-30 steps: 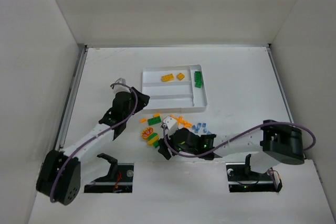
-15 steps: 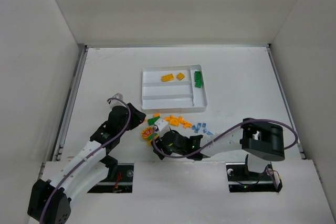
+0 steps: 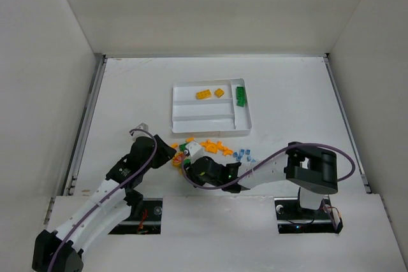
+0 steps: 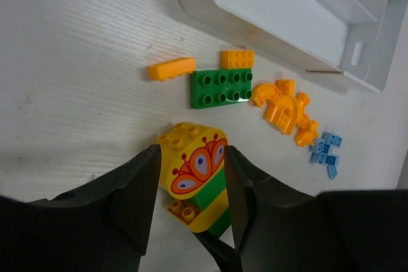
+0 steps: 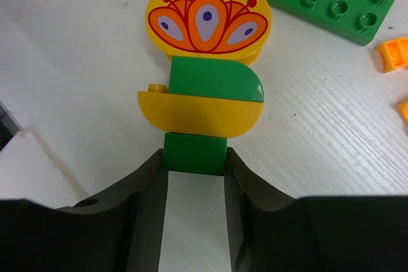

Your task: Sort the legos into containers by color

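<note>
Reaching in from opposite ends, the left gripper (image 4: 191, 179) holds its fingers open at the yellow flower brick (image 4: 191, 157). The right gripper (image 5: 195, 158) pinches the small green brick (image 5: 194, 148) at the far end of the same stack (image 5: 201, 103). The stack lies flat, with its long axis running from claw to claw, so a pull apart would likely follow that line. The green plate (image 4: 222, 87) and orange pieces (image 4: 280, 106) lie just beyond, and the tray (image 3: 173, 103) is farther out. No writing shows, only printed orange petals.
</note>
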### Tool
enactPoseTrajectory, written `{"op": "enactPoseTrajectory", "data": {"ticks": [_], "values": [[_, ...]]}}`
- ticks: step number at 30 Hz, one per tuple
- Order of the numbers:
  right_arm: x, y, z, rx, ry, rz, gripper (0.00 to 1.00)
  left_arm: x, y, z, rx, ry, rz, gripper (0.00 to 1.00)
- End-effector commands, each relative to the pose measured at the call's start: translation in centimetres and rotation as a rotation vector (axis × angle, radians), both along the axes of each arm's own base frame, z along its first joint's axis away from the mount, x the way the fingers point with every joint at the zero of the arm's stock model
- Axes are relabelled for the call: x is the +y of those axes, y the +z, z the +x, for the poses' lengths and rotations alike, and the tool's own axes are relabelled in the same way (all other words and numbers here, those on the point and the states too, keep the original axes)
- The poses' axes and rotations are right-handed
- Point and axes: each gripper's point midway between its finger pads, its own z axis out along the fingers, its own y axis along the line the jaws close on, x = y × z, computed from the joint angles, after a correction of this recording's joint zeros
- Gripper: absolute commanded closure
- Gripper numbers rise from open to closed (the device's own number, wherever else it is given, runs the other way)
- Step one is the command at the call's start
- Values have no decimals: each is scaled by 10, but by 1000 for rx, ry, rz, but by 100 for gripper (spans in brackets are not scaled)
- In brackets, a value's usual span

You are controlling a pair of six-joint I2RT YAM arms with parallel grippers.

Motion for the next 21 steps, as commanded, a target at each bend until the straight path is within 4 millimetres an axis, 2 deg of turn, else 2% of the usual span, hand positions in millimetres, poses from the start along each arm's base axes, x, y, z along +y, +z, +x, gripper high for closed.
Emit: {"op": "enactPoseTrajectory", "data": {"ticks": [1, 6, 9, 11, 14, 17, 21], "values": [[9, 23, 15, -46, -63, 69, 67, -1, -3, -7, 27, 16, -31, 58], [-6, 49, 16, -68, -84, 124, 71, -11, 32, 3, -62, -16, -94, 54], [-15, 74, 19, -83, -97, 176, 71, -21, 54, 9, -116, -38, -149, 52], [-23, 93, 24, -93, -112, 220, 71, -30, 70, 10, -146, -73, -192, 52], [-35, 112, 36, -106, -145, 266, 71, -40, 89, 10, -207, -99, -251, 52], [-42, 124, 48, -102, -169, 301, 71, -47, 110, 11, -288, -108, -313, 51], [-42, 129, 61, -86, -176, 326, 71, -57, 130, 9, -368, -133, -371, 49]]}}
